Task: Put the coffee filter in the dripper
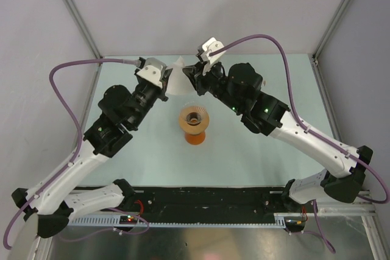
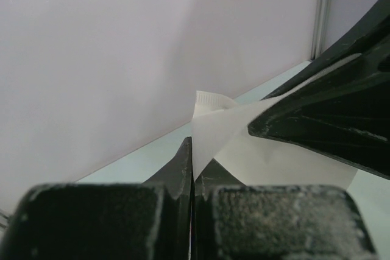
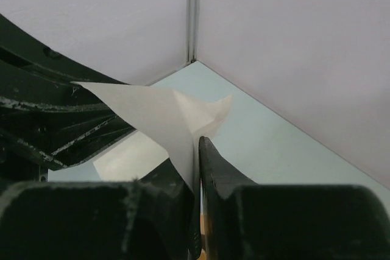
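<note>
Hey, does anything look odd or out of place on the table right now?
The coffee filter is pinched from both sides by the left gripper and right gripper, held beyond the dripper rather than in it. Its far corner looks curled and creased in the wrist views. Nothing looks spilled.

Colours and patterns: filter, dripper, hands, table

Coffee filter (image 1: 177, 81): plain white, with a finely ribbed seam at the edge beyond the black left hand (image 2: 192, 150). Right hand (image 3: 198, 144): black. Dripper (image 1: 193, 115), near both hands: tan-brown, dark centre, on orange vessel (image 1: 195, 137). Table (image 1: 262, 162): pale blue-green. Cables (image 1: 85, 62): purple.
</note>
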`<control>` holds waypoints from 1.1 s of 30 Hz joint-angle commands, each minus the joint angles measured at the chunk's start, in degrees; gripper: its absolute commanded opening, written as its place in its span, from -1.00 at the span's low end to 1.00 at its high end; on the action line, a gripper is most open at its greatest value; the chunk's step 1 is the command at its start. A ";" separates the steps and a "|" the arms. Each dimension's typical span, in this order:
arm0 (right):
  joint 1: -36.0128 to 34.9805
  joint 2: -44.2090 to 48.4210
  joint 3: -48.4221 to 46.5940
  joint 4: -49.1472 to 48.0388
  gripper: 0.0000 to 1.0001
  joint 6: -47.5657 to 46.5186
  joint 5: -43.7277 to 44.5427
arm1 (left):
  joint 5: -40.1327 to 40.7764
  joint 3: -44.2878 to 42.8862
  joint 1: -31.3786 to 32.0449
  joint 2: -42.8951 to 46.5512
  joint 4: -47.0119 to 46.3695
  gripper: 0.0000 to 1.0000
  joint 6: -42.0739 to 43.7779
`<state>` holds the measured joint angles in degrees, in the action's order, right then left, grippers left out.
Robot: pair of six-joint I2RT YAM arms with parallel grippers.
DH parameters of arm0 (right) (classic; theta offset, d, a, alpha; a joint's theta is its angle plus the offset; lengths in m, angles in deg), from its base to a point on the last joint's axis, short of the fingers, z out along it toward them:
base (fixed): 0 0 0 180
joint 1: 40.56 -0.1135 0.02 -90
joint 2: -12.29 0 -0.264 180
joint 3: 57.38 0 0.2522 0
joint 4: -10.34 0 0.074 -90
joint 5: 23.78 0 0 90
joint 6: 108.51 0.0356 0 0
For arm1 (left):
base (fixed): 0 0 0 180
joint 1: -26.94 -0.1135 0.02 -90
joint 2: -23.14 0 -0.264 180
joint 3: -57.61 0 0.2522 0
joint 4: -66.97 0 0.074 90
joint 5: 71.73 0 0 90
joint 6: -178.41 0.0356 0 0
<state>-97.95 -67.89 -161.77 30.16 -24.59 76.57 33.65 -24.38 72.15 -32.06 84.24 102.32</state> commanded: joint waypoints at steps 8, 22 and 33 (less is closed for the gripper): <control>-1.40 -1.37 -3.73 -3.10 -0.98 -5.28 8.16 | 0.80 -1.06 2.30 -0.27 -1.64 -0.99 -2.77; 2.13 4.28 1.23 2.10 -0.24 -5.63 1.23 | 3.80 -1.67 2.24 0.07 -0.65 -0.99 -4.15; 0.10 2.12 -0.47 1.14 -0.44 -10.66 1.99 | 1.38 -3.32 2.17 -1.29 0.59 -1.00 -6.49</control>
<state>-96.75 -64.76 -160.06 33.16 -32.31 76.55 35.88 -25.01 74.07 -32.96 85.20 97.99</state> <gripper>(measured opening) 0.324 0.005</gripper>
